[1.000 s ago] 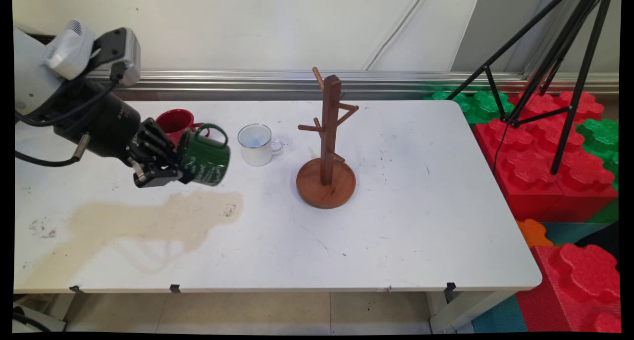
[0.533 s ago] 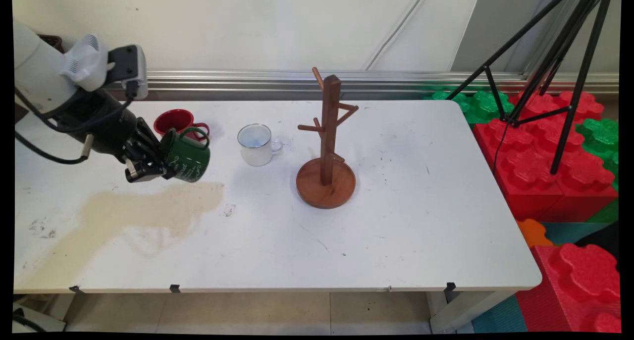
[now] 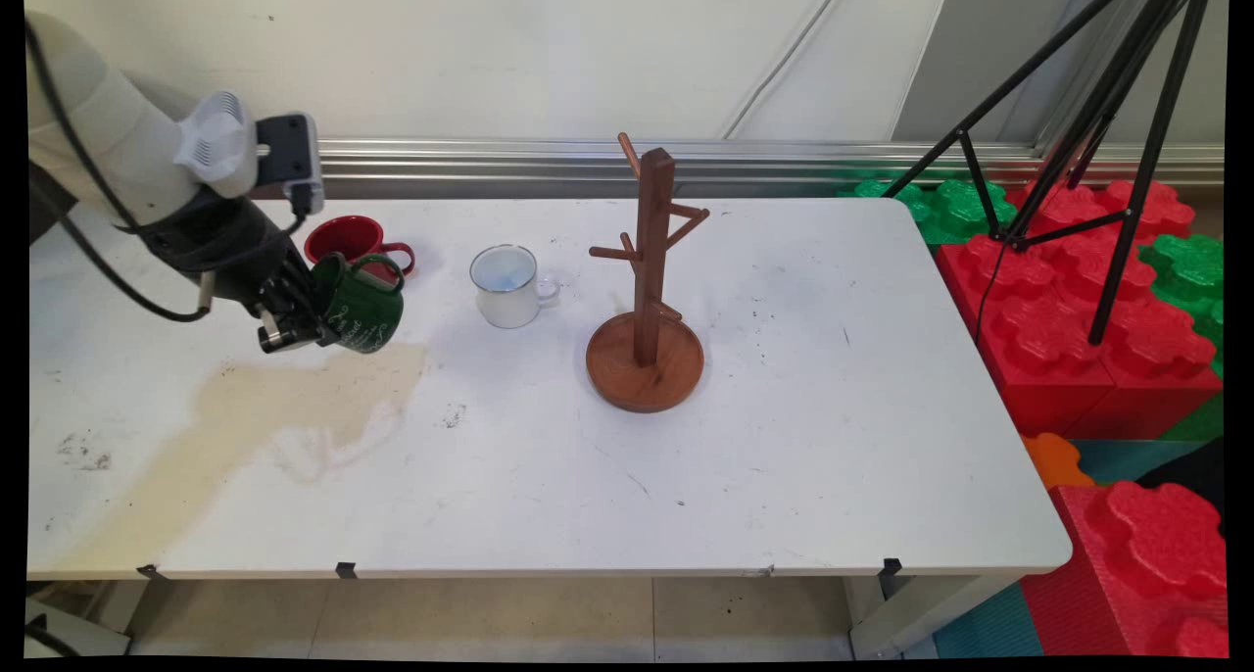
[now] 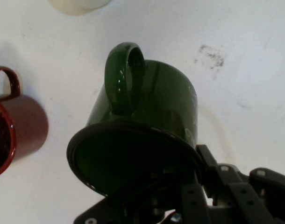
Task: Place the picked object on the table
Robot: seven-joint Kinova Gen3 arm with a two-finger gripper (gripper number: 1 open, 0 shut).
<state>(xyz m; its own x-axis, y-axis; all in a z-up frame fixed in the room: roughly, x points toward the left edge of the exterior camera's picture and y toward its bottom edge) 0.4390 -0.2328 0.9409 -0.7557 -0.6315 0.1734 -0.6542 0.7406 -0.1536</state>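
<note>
My gripper [image 3: 312, 324] is shut on the rim of a green mug [image 3: 361, 305] with white lettering, held tilted just above the table at the left. In the hand view the green mug [image 4: 147, 112] fills the middle, handle up, its dark rim against my linkage. A red mug [image 3: 345, 238] stands right behind it on the table, seen at the hand view's left edge as the red mug [image 4: 14, 135]. A white enamel mug [image 3: 506, 285] stands to the right. Farther right is a wooden mug tree [image 3: 647, 290] with bare pegs.
A tan shadow [image 3: 284, 408] spreads over the white table [image 3: 803, 437] under and before the gripper. Red and green foam blocks [image 3: 1078, 310] and a black tripod [image 3: 1127, 114] stand off the table's right side. A metal rail runs along the wall behind.
The gripper with the green mug has moved left and back toward the red mug, and lower toward the table. The other mugs and the mug tree have not moved.
</note>
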